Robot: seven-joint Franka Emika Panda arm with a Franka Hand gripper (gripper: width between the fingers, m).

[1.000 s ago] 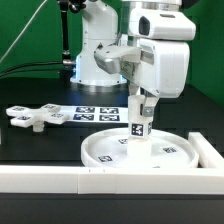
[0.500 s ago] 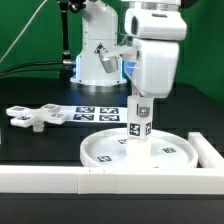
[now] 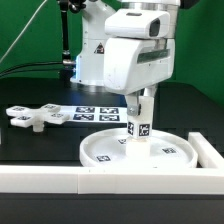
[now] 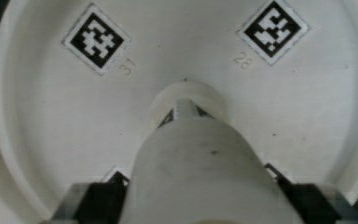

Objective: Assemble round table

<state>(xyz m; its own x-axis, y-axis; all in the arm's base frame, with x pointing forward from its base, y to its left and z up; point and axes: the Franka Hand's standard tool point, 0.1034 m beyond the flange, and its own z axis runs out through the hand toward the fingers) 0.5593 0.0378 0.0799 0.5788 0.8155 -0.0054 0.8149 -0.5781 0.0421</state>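
White plastic for every part of the set. Short cylindrical post (image 3: 138, 128) upright at the middle of the large rimmed round disc (image 3: 100, 152), black-and-white tags on its side, lower end at the disc's floor. Impossible to tell whether seated in a socket or merely resting there. Disc flat on the black worktop (image 3: 30, 145), close against the long white wall (image 3: 60, 180) along the near edge. Flat cross-shaped piece (image 3: 36, 117) toward the exterior view's left, well apart from the disc, lying just beside the marker board (image 3: 92, 112).

Claw (image 3: 141, 103) straight above the post, pointing down, clamped on its upper end. Hand housing bulky and white, twisted, broad face toward the camera. Rest of the arm (image 3: 135, 55) rising behind it to a base at the back of the worktop, green curtain (image 3: 25, 40) beyond.

From the wrist: post (image 4: 202, 150) seen lengthwise, narrowing toward the disc floor (image 4: 176, 45). Dark pads (image 4: 101, 198) tight against both flanks, no gap visible between pad and post. Two tags, turned like diamonds, on the disc past the post's far end.

Shown only at the wrist: the grip itself, up close. Shown only from outside: cross-shaped piece, marker board, upright stance of the post, twist of the hand.
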